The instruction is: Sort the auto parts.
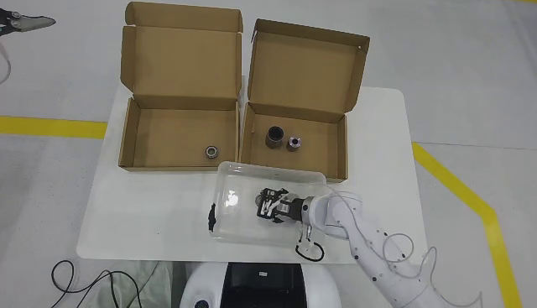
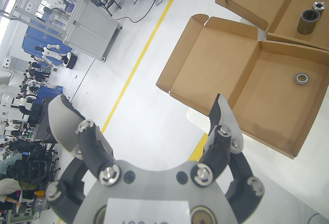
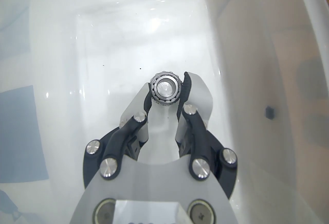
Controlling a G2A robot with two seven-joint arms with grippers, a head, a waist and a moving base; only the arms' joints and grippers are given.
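Operator: Lighting status?
Unit: Bright, even, overhead. Glare on the clear bin [image 3: 156, 24] in my right wrist view. Soft shadows inside the cardboard box [image 1: 168, 136]. My left wrist view bows lines at its edges.

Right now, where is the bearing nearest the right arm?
In the right wrist view the bearing sits between the jaws of the right gripper, inside the clear bin at the near edge of the table.

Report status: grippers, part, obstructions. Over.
Right gripper shut on bearing inside clear bin. Left gripper open, empty, away from boxes. Bin wall stands between bearing and boxes.
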